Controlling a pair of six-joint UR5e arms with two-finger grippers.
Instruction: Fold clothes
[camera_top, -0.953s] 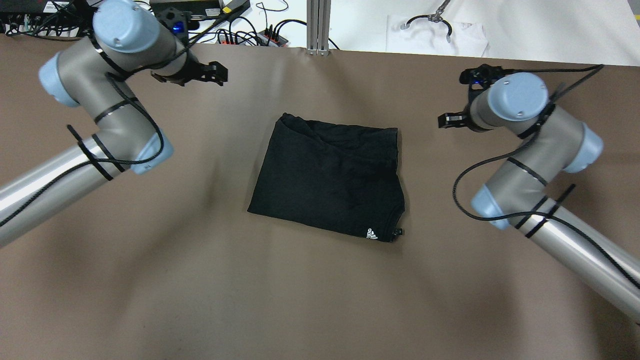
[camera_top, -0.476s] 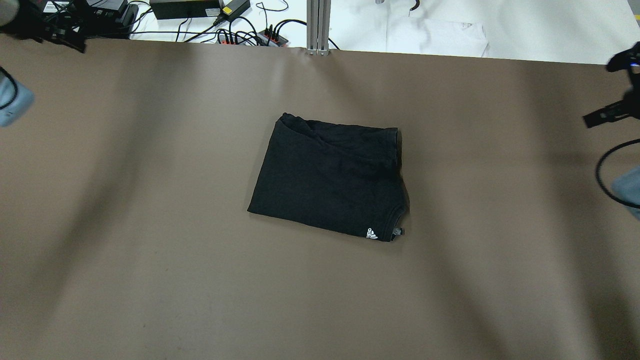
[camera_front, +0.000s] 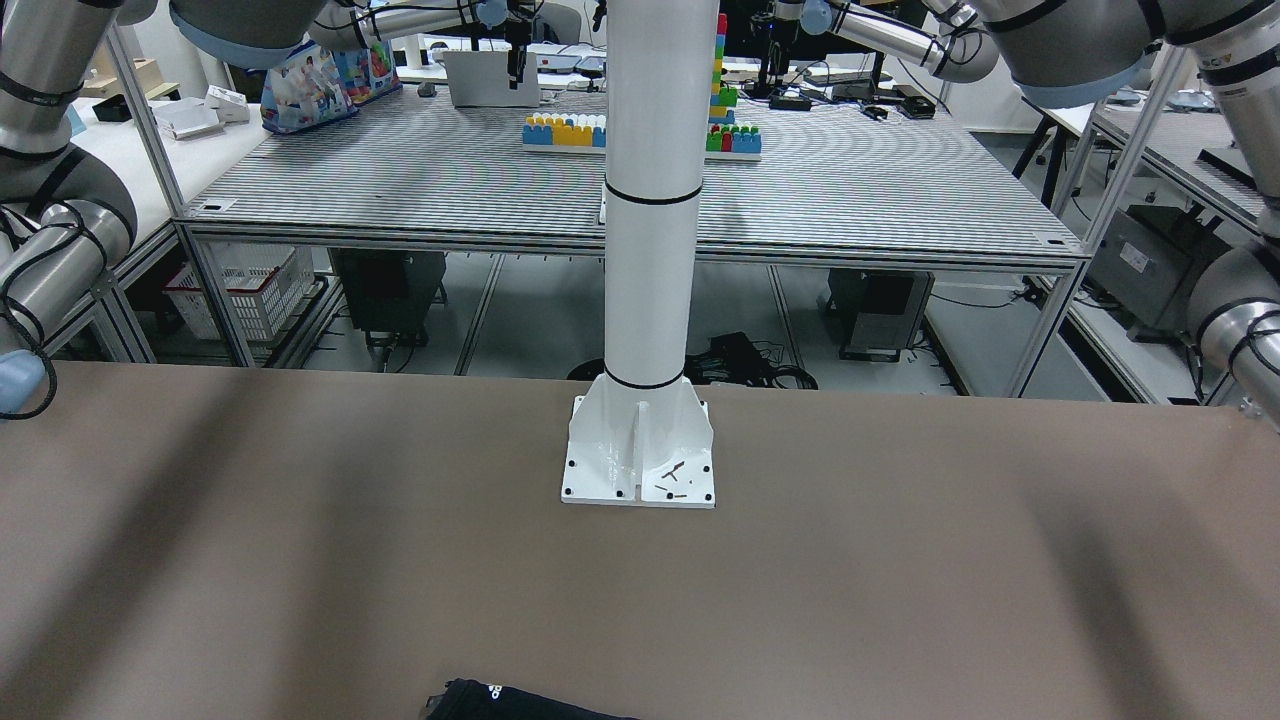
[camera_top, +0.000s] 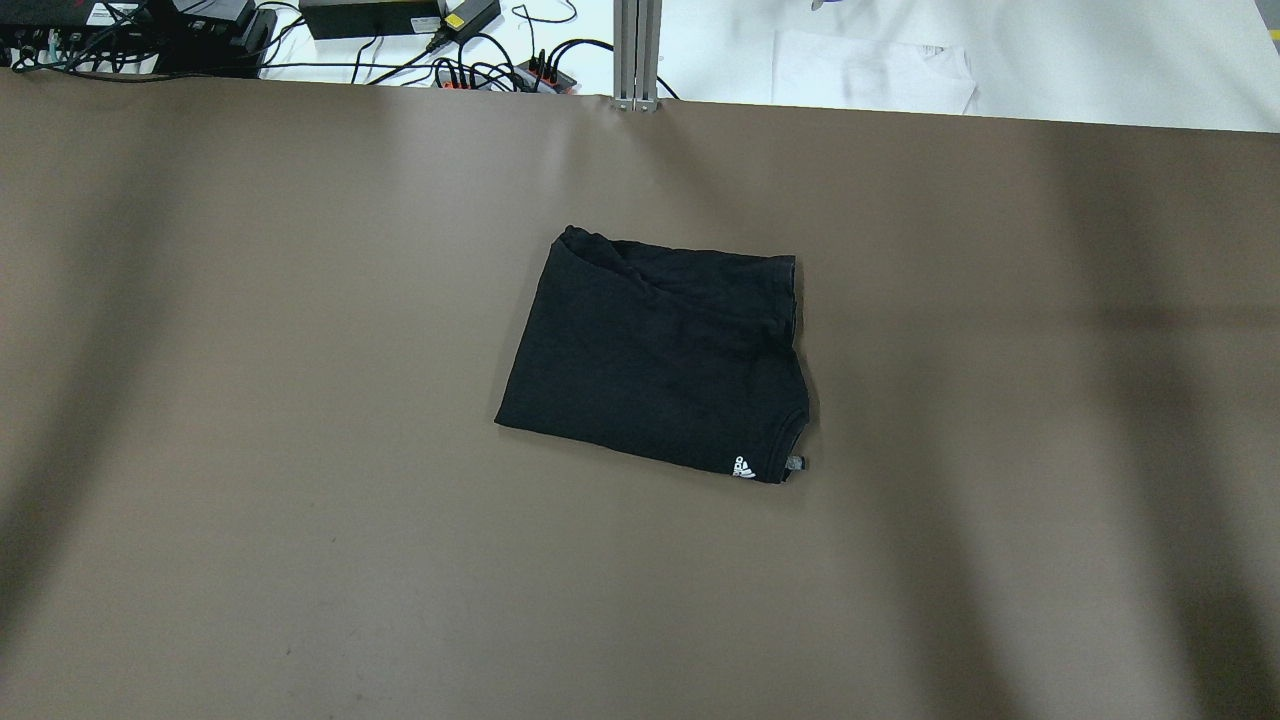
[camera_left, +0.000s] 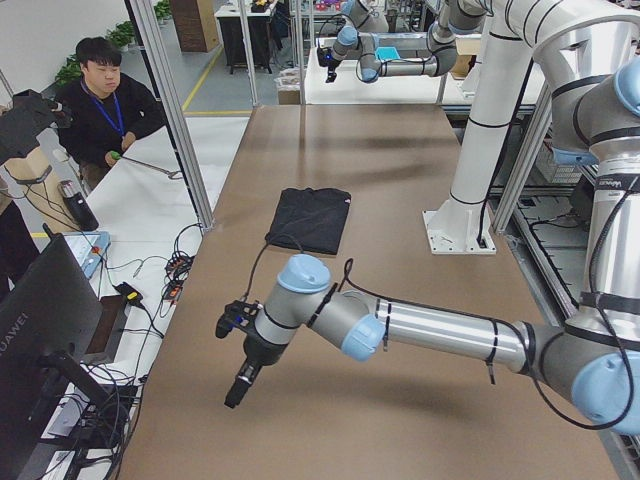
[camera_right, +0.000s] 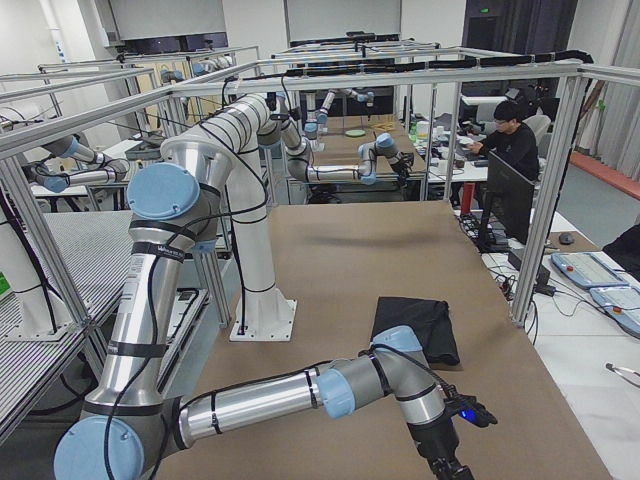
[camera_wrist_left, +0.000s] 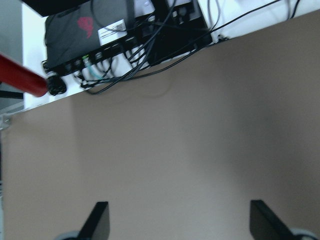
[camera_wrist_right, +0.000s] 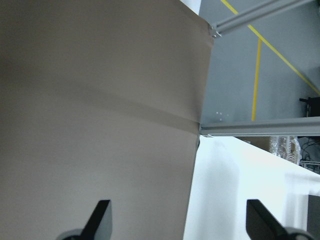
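The clothes (camera_top: 655, 355) are one black garment lying folded in a rough rectangle at the table's middle, with small white print (camera_top: 743, 468) at its near right corner. The clothes (camera_left: 312, 218) lie far from both arms, and only an edge of the clothes (camera_front: 520, 703) shows in the front-facing view. My left gripper (camera_wrist_left: 182, 222) is open over bare brown table near the left end, nothing between its fingers (camera_wrist_left: 99, 222). My right gripper (camera_wrist_right: 180, 222) is open too, above the table's right end by its edge. Neither gripper appears in the overhead view.
A white pillar base (camera_front: 638, 450) stands on the robot's side of the table. Cables and power bricks (camera_top: 400, 30) line the far edge beside an aluminium post (camera_top: 636, 50). A person (camera_left: 100, 105) sits beyond that edge. A monitor (camera_left: 40, 340) stands near the left arm.
Both arms have swung outward and left the overhead view: the left one off to the left, the right one off to the right. The clothes have not moved.
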